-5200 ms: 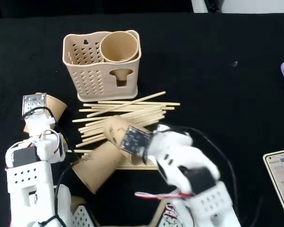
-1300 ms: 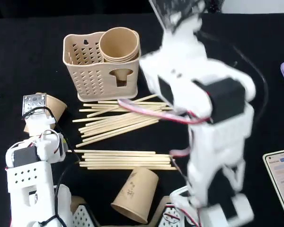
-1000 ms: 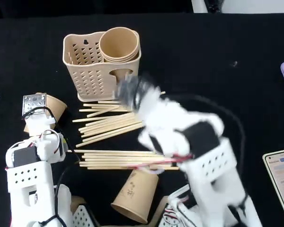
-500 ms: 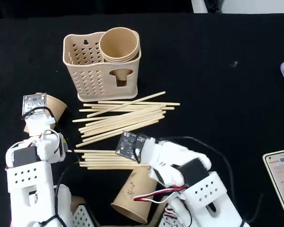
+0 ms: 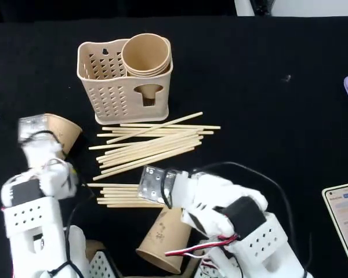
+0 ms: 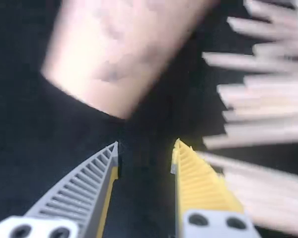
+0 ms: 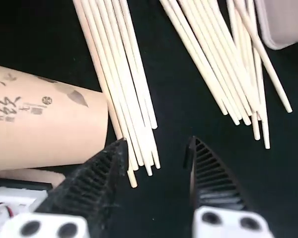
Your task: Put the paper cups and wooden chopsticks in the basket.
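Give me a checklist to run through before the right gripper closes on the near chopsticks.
1. Right gripper open: ok.
2. Near chopstick bundle centred in its gap: not ok, the ends lie off to one side.
3. Lying cup clear of that bundle: cannot tell, they lie close.
4. Basket has room beside the stacked cups: ok.
5. Left gripper open, holding nothing: ok.

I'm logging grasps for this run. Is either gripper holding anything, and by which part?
Nothing is held. The left gripper is open, short of a lying paper cup. The right gripper is open beside the ends of the chopsticks.
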Available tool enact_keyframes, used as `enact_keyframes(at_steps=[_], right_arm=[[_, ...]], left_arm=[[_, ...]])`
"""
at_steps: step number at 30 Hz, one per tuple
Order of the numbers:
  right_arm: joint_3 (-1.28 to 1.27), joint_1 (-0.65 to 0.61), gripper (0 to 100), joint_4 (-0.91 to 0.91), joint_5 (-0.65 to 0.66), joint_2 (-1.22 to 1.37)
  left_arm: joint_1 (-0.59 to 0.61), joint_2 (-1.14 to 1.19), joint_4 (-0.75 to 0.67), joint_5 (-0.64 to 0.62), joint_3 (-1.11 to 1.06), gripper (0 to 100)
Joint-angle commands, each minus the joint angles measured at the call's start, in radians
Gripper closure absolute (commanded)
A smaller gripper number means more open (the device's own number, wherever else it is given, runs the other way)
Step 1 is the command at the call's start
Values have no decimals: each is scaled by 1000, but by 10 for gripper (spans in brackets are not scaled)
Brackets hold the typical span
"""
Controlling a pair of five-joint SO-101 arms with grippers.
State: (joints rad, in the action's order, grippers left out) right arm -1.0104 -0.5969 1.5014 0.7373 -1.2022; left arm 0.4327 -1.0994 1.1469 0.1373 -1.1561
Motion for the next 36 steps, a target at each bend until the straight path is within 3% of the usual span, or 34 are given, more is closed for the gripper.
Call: enact_keyframes(at_steps=[1, 10, 16, 27, 36], right_arm=[[28, -21, 801, -54, -15, 85], [28, -51, 801, -112, -14, 236], [38, -262, 799, -5, -14, 239], [36, -643, 799, -5, -15, 239], [139, -609, 800, 9, -15, 239]], left_arm=[[153, -14, -6, -3, 209, 819], [159, -2, -44, 37, 312, 819], [108, -3, 32, 84, 237, 818], [71, -14, 55, 95, 124, 818], [70, -14, 55, 95, 125, 818]])
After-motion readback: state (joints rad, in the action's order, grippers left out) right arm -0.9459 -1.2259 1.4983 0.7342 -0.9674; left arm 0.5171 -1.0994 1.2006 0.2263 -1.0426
